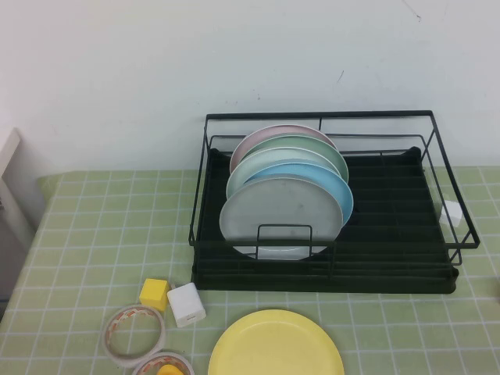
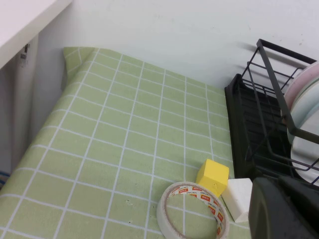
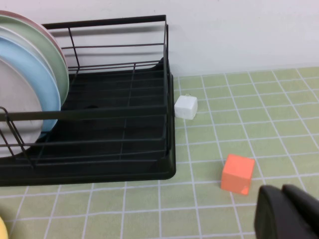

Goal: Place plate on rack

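Observation:
The bright-yellow plate (image 1: 275,344) lies flat on the green checked cloth at the near edge, in front of the rack. A sliver of it shows in the right wrist view (image 3: 1,227). The black wire rack (image 1: 320,115) stands at the middle back and holds several plates upright in its left half; its right half is bare. The rack also shows in the left wrist view (image 2: 249,129) and the right wrist view (image 3: 104,22). My left gripper (image 2: 284,209) is shut and empty, raised near the rack's front left corner. My right gripper (image 3: 286,211) is shut and empty, right of the rack. Neither shows in the high view.
A yellow cube (image 1: 154,294), a white block (image 1: 187,304) and two tape rolls (image 1: 135,334) lie left of the yellow plate. A small white cube (image 1: 451,212) sits by the rack's right side. An orange cube (image 3: 238,174) lies near my right gripper. White furniture (image 1: 12,180) stands at far left.

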